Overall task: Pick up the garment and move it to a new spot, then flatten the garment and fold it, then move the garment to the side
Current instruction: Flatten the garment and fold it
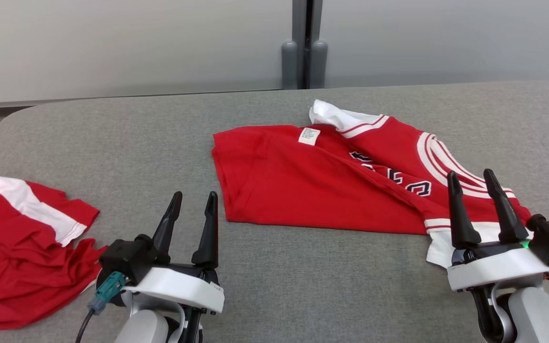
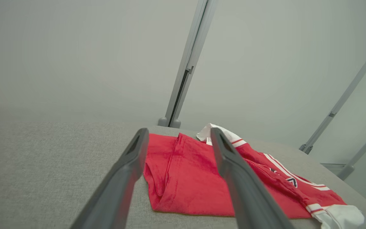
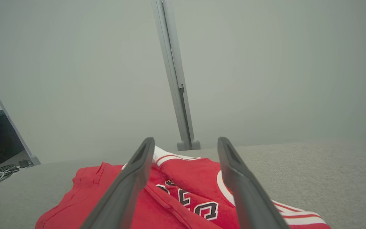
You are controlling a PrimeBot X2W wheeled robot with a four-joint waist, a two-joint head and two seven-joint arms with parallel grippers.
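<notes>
Right gripper [image 1: 470, 173]: fingers spread, empty, poised over jersey [image 1: 312, 181] at its near right corner, by white sleeve trim. Left gripper [image 1: 196, 194]: spread, empty, over bare table [image 1: 112, 143], just left of jersey. Jersey lies mid-table, red panel doubled over lettering: judged mid-fold. Both grippers sit at near edge, likely ready for next fold. Second red garment [image 1: 17, 247] crumpled far left, well apart, not in the way.
</notes>
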